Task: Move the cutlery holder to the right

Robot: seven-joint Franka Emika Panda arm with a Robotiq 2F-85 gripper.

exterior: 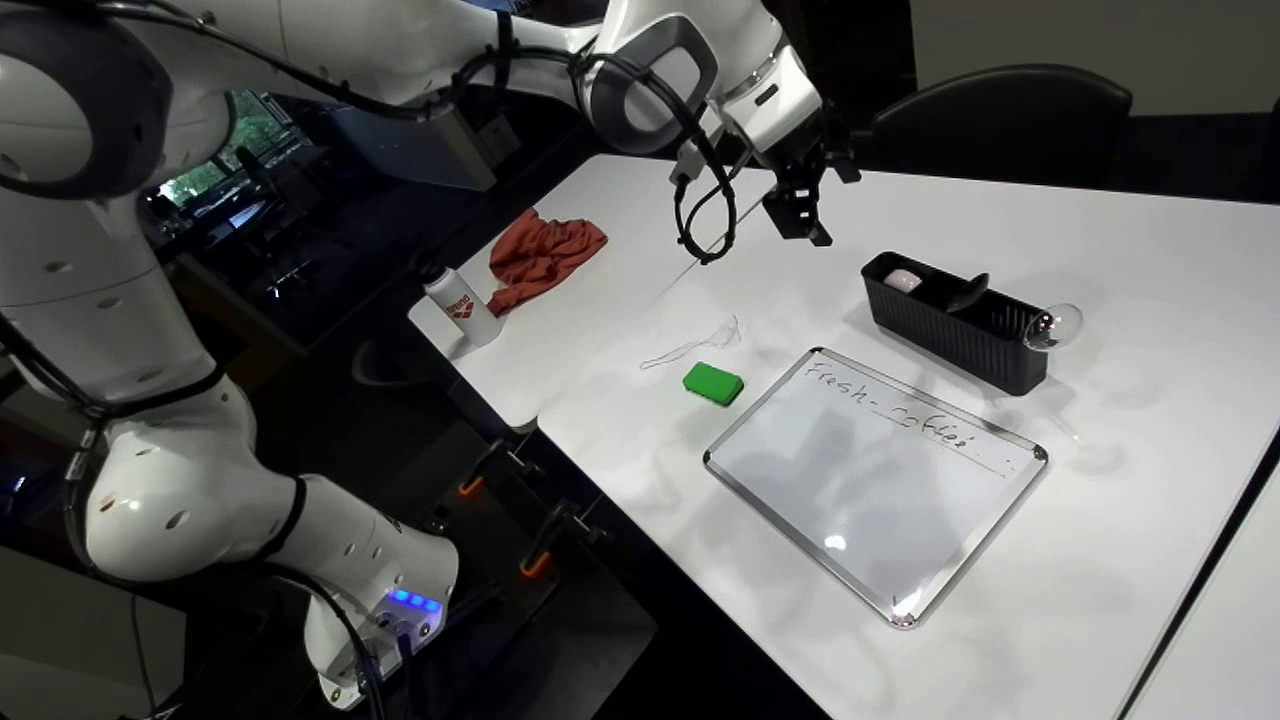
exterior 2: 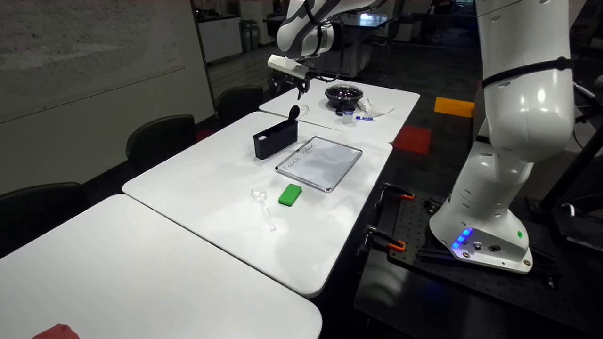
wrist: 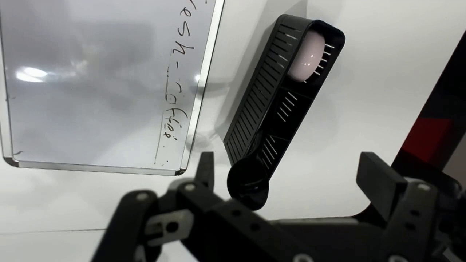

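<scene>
Black jointed gripper (wrist: 290,174), spread wide, holding nothing, has the slim, slotted black plastic cutlery holder (wrist: 259,89) at twelve o'clock in the wrist view, the glossy silver-framed whiteboard (wrist: 91,109) at ten. Snagging the smooth, round-bowled black spoon (wrist: 247,180) that rises above the holder's rim could topple the lot.
</scene>
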